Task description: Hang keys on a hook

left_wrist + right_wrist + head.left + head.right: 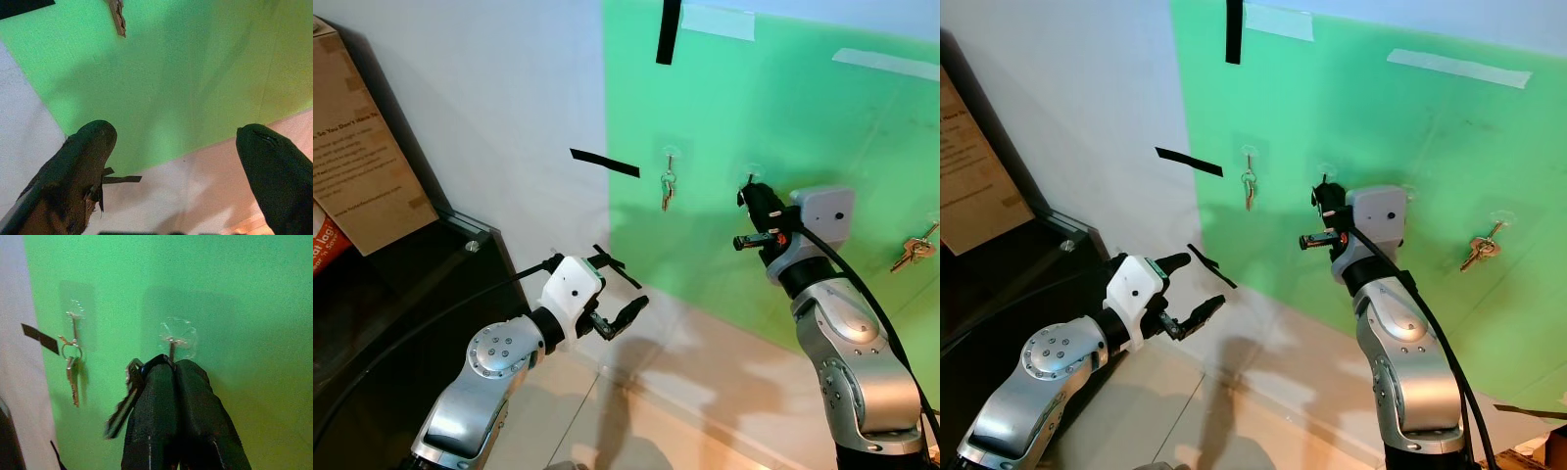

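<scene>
Now right gripper (173,364) pinched tight on keys (128,399), fingertips raised to clear hook (172,339) on green board (822,127), just under it; keys dangle beside fingers on robot's left. Whether ring touches hook, cannot tell. Left gripper (619,294) spread wide, holding nothing, low near wall. Other key bunches (668,186) (913,251) hang on neighbouring hooks.

Your right arm reaches up and forward, and the right gripper (751,199) points at the wall with its two black fingers (195,396) pressed tight together. Your left arm stays low, and the left gripper (625,293) has its fingers (274,171) spread wide apart.
</scene>
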Controlling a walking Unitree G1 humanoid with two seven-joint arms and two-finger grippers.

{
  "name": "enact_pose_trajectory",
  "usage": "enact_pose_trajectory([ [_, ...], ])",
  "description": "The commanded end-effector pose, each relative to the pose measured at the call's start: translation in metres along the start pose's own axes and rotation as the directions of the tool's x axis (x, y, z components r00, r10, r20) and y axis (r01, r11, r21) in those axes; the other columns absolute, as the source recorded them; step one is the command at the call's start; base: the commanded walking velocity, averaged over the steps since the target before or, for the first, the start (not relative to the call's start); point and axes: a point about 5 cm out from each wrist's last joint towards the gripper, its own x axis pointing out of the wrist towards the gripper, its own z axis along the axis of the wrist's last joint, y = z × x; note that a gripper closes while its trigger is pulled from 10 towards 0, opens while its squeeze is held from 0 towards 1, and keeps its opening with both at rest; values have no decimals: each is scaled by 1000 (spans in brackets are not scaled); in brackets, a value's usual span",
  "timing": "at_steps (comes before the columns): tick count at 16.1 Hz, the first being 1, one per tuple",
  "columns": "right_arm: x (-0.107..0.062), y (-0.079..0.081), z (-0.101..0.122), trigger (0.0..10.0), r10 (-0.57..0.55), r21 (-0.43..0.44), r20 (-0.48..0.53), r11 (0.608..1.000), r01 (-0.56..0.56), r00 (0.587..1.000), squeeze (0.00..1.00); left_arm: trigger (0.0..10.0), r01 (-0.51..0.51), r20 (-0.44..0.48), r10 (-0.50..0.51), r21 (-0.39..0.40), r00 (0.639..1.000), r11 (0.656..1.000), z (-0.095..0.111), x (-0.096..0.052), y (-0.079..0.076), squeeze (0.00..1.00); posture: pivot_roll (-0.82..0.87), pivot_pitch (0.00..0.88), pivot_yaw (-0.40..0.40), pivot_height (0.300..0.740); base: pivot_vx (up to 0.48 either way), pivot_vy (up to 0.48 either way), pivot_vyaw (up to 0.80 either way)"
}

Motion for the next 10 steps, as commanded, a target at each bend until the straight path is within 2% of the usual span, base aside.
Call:
enact_pose_trajectory([
  [1, 2, 4, 10, 10000, 33, -18, 44, 999, -32, 998, 0, 10000, 8, 25, -9, 11, 1000, 1000, 6, 0, 0, 102, -64, 0, 42, 740, 0, 0, 0],
  [2, 2, 5, 9, 10000, 43, -34, 37, 999, -42, 998, 0, 10000, 9, 25, -9, 11, 1000, 1000, 6, 0, 0, 106, -65, 0, 42, 740, 0, 0, 0],
  [5, -2, 4, -16, 10000, 70, -151, -141, 984, -92, 988, 0, 10000, 12, 23, -12, 10, 1000, 1000, 5, 1, 0, 106, -65, 0, 41, 740, 0, 0, 0],
  [8, -7, 3, -30, 10000, 61, -158, -228, 982, -99, 972, 0, 10000, 13, 20, -13, 10, 1000, 1000, 5, 0, 0, 106, -61, 0, 40, 740, 0, 0, 0],
  [10, -8, 3, -28, 10000, 65, -133, -215, 987, -95, 974, 0, 10000, 14, 19, -14, 11, 1000, 1000, 5, 0, 0, 110, -61, 0, 40, 740, 0, 0, 0],
])
